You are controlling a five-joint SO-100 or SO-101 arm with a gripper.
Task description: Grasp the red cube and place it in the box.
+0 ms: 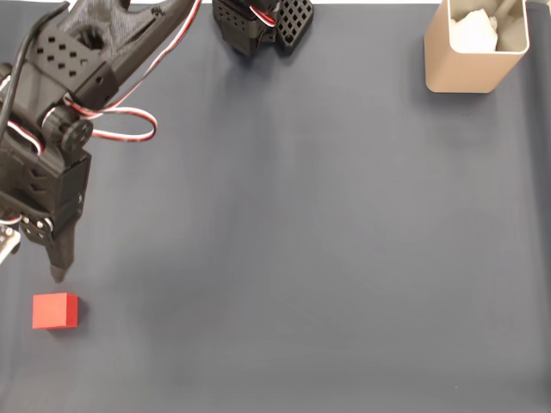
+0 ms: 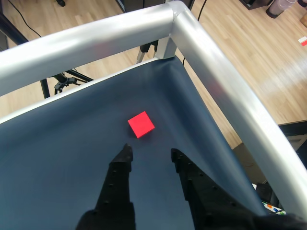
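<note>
In the fixed view the released hand [image 1: 58, 277] hovers just at 12 o'clock of the red cube [image 1: 55, 311], which sits near the surface [image 1: 301, 258] edge; a skewed descent could nudge it off. Nothing blocks the way to the box [image 1: 475, 47] at 2 o'clock.

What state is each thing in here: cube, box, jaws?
red cube: lying flat on the dark mat, untouched, free of the jaws.
box: upright at the mat's far right corner in the fixed view, open-topped, something pale inside, no cube in it.
gripper: jaws open, empty, short of the cube.
</note>
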